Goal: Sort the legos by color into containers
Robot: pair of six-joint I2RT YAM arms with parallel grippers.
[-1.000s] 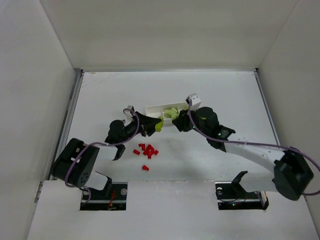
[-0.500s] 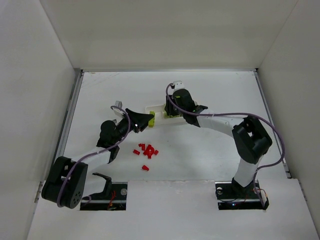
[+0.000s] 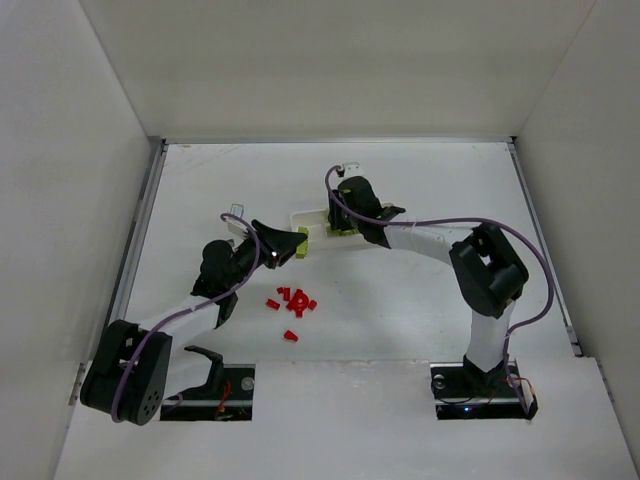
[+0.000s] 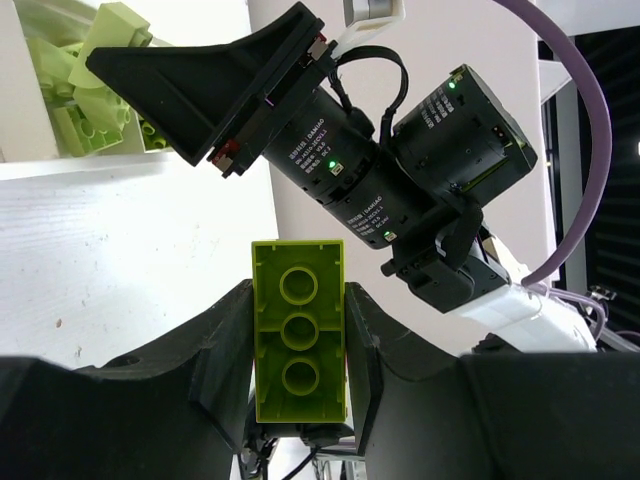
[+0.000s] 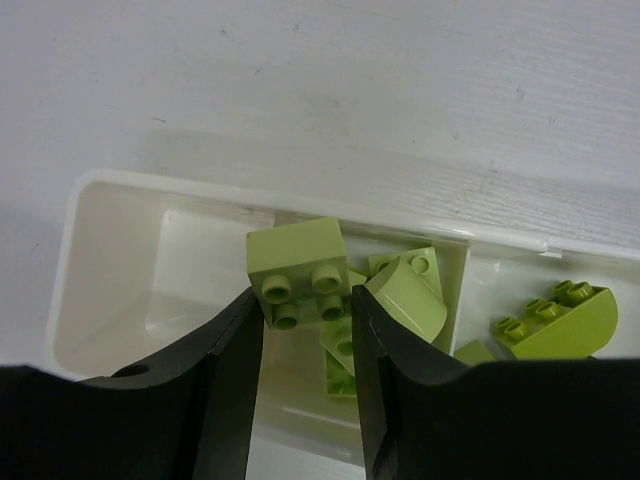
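My left gripper (image 3: 292, 246) is shut on a long yellow-green lego (image 3: 301, 243), held just off the near left end of the white tray (image 3: 309, 214). In the left wrist view the lego (image 4: 298, 340) sits between the fingers, underside showing. My right gripper (image 3: 341, 212) is above the tray, shut on a square yellow-green lego (image 5: 297, 270) over a compartment of the tray (image 5: 100, 195). Several yellow-green legos (image 5: 412, 292) lie in the tray beside a thin inner wall (image 5: 463, 270). Several red legos (image 3: 292, 300) lie loose on the table near my left arm.
White walls enclose the table on the left, back and right. The right arm's cable (image 3: 440, 222) arcs over the table. In the left wrist view the right gripper's body (image 4: 380, 180) sits close ahead, with the tray's green legos (image 4: 80, 80) at the upper left.
The right arm has swung left and farther back over the tray, then crept a little further. The left gripper with its lego has shifted slightly back and left.
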